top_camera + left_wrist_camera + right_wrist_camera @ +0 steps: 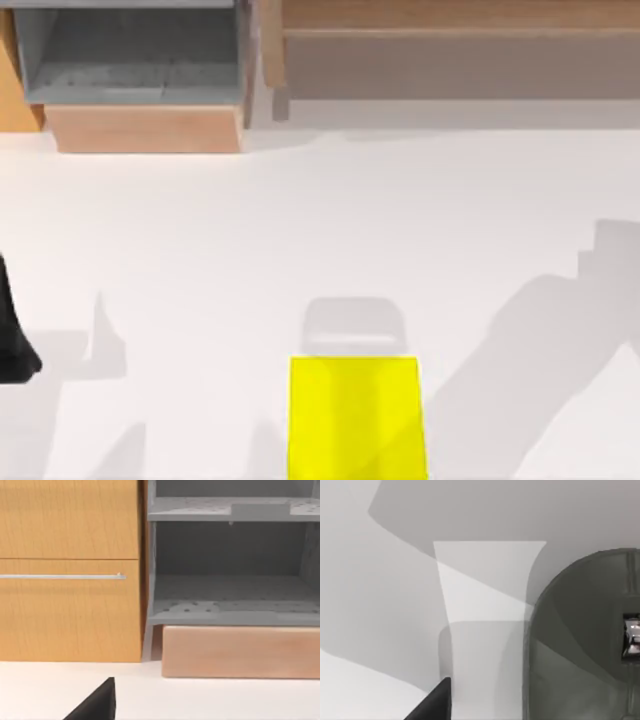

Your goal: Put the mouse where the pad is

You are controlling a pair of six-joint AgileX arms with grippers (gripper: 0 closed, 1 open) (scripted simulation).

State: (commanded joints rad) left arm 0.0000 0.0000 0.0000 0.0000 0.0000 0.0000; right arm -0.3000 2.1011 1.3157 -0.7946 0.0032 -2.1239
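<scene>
**Pad waits at six o'clock; mouse sits under the right wrist**

At nine o'clock in the top view, the left arm (14, 345) is a black stub at the edge of the tabletop (200, 230). It is well apart from the pad, and I judge it parked out of the way. Its wrist camera looks level across the tabletop at the cabinet (70, 570) at eleven o'clock, so that arm sits low and points away from the work. A black tip of the left pincer (97, 705) is in that view, but I cannot tell whether the pincer is wide or narrow.

The pad (355, 420) lies flat at six o'clock with its near edge cut off by the frame. Nothing rests on it, so the placing is not yet done. Just beyond it, toward twelve, is a pale rounded patch (350, 325). I cannot tell whether that is a shadow or a thing.

Broad shadows cross the tabletop at four o'clock, which suggests the right arm is held high over that side. Its wrist camera looks steeply down at a dark grey rounded body with a small shiny inset, which I take to be the mouse (580, 645). That pose suits lining up a grasp from above. A black tip of the right pincer (432, 705) is beside the mouse and does not touch it. I cannot tell how wide this pincer is either.
</scene>
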